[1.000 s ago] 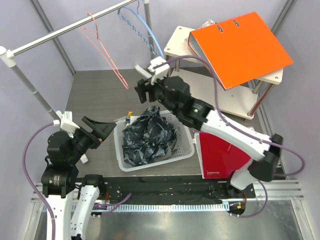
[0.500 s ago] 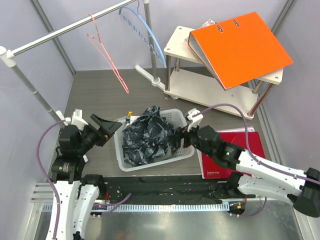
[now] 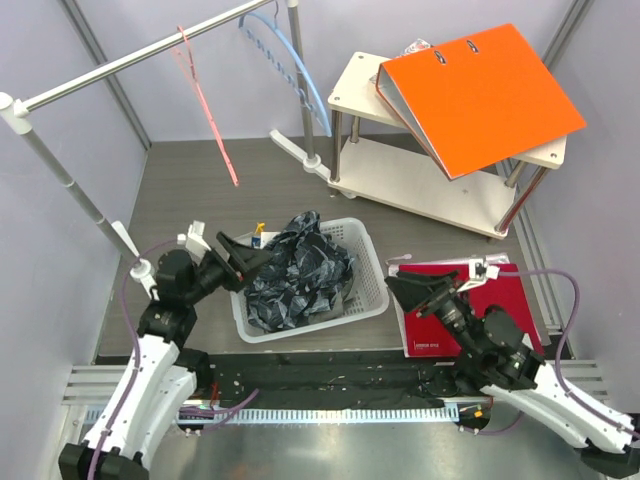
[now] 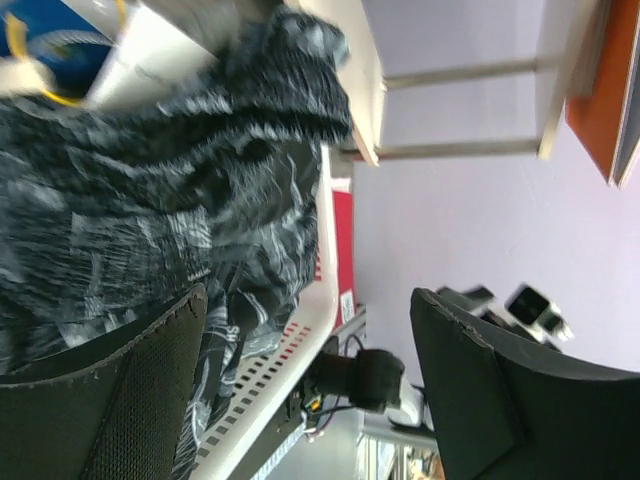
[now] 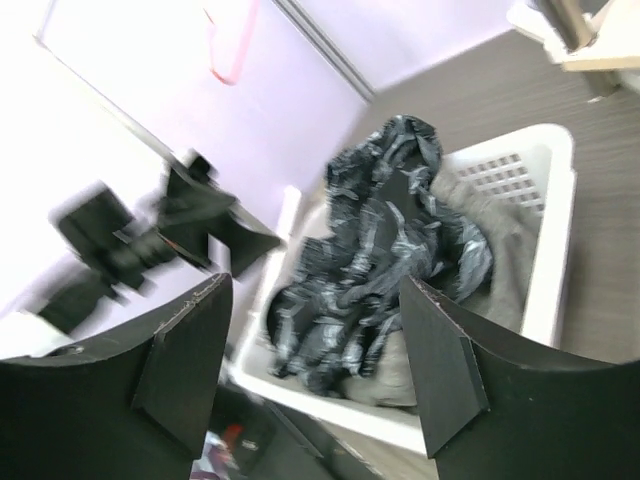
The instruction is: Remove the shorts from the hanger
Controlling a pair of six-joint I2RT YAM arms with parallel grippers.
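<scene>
The shorts [image 3: 300, 265] lie crumpled in the basket [image 3: 372, 262], off the bare hanger [image 3: 205, 105] on the rail [image 3: 130, 62], so the left gripper [image 3: 243, 262] and right gripper [image 3: 402, 287] hover spread and empty either side, the job seemingly done.

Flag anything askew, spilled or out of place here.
The orange binder lies crooked on the side table, its corners jutting past the table's edge. The dark shorts sit crumpled in the white basket, heaped above its rim. Nothing looks spilled or damaged.
</scene>
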